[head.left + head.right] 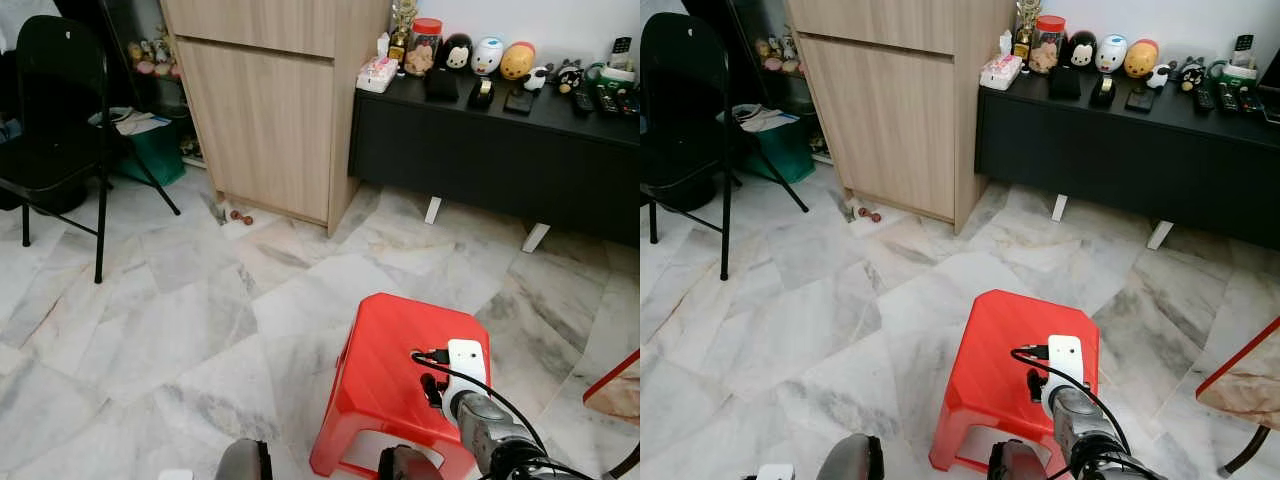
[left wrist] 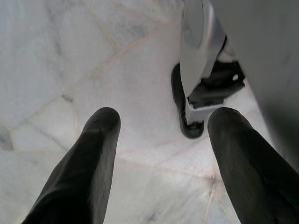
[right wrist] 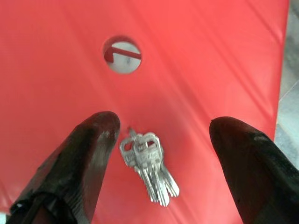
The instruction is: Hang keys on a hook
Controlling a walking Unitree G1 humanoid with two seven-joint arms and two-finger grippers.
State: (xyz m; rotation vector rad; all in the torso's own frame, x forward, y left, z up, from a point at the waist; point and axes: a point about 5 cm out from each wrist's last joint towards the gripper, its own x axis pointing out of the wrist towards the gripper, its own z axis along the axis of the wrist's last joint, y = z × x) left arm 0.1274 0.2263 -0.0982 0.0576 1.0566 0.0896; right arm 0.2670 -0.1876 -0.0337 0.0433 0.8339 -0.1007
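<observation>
- right gripper (image 3: 161, 128) over red stool (image 3: 201, 60), fingers (image 3: 88, 154) spread wide, released, nothing held
- keys (image 3: 148, 165) lie flat on stool seat, between the two fingers, nearer one finger, just beside its tip; touching or not, cannot tell
- round hole (image 3: 122, 55) in seat beyond the fingertips, ahead of keys
- head views: right arm (image 1: 485, 420) reaches over stool's near edge, white wrist camera block (image 1: 466, 362) above seat
- left gripper (image 2: 163, 119) hangs low, fingers apart, released, marble floor (image 2: 56, 56) between and beyond them
- robot foot (image 2: 196, 93) on floor past the left fingertips
- wooden cabinet (image 1: 270, 110), black sideboard (image 1: 500, 150), black folding chair (image 1: 55, 110) well beyond stool
</observation>
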